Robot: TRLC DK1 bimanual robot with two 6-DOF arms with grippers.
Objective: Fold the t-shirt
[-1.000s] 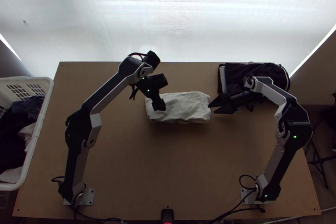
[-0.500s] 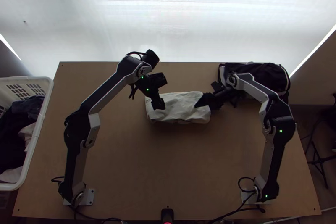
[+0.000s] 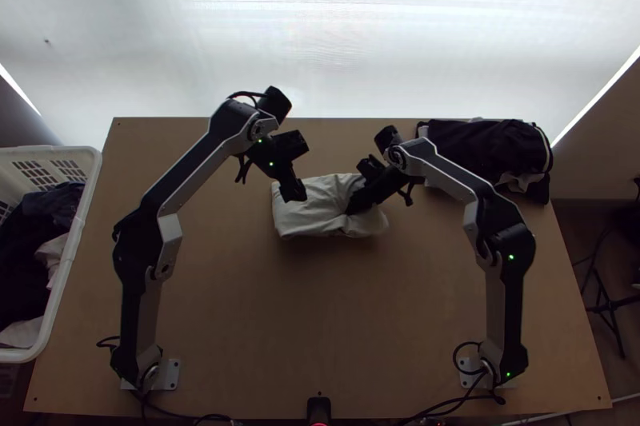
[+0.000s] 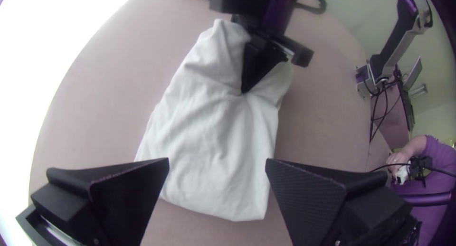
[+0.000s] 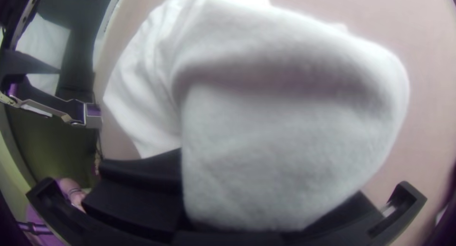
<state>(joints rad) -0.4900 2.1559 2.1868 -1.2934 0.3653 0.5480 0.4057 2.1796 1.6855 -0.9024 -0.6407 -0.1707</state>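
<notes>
The white t-shirt [image 3: 310, 222] lies as a compact folded bundle at mid-table. Over its left end is my left gripper [image 3: 294, 194]; in the left wrist view the left gripper [image 4: 217, 159] has its fingers wide apart, with the cloth [image 4: 213, 132] seen between them. My right gripper [image 3: 354, 204] holds the bundle near its right end. The right wrist view has the right gripper [image 5: 251, 222] shut on the t-shirt [image 5: 285, 146], whose gripped part bulges up and hides the fingertips. Creases run out from that grip in the left wrist view.
A pile of dark and white clothing [image 3: 488, 150] sits at the table's back right corner. Left of the table stands a white basket [image 3: 76, 226] with clothes inside. A small black device [image 3: 318, 410] is at the near edge.
The right gripper has moved left from beside the t-shirt onto it and has taken hold. The shirt's right end has drawn in leftward and bunched. Lately the left gripper has shifted slightly left and back.
</notes>
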